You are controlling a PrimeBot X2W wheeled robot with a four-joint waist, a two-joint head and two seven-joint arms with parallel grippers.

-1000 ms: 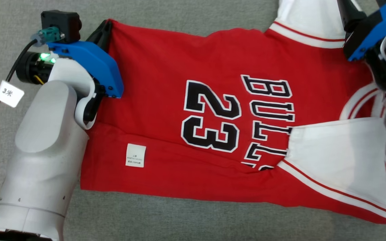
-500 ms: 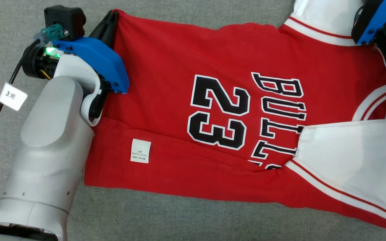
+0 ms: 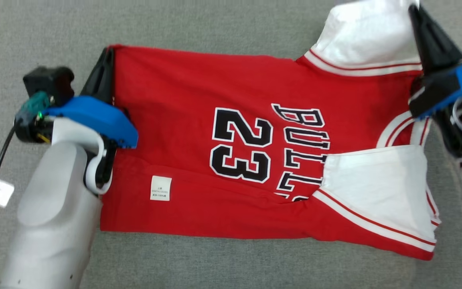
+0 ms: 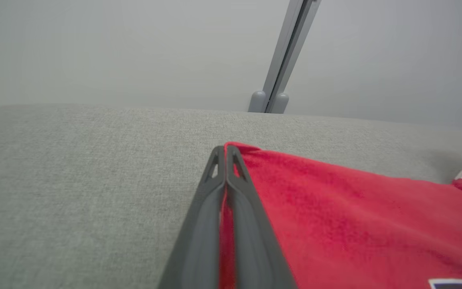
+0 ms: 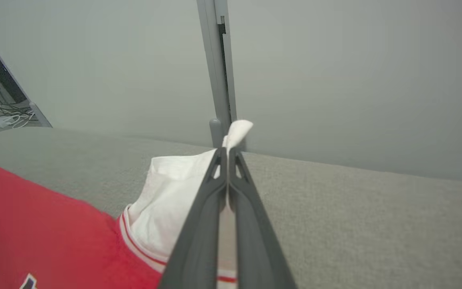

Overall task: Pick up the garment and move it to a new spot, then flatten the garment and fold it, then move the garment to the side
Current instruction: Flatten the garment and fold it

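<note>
The left gripper (image 3: 108, 56) clamps a hem corner of the red jersey (image 3: 183, 88). The right gripper (image 3: 415, 14) pinches tight on its white sleeve (image 3: 359, 36).

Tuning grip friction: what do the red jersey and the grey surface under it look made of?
Jersey: soft knit, maybe cotton or a polyester blend, matte; it creases and shows a fuzzy nap in the left wrist view. Surface: grey woven, upholstery-like fabric, matte; fine weave texture visible. Exact fibre can't be told.
</note>
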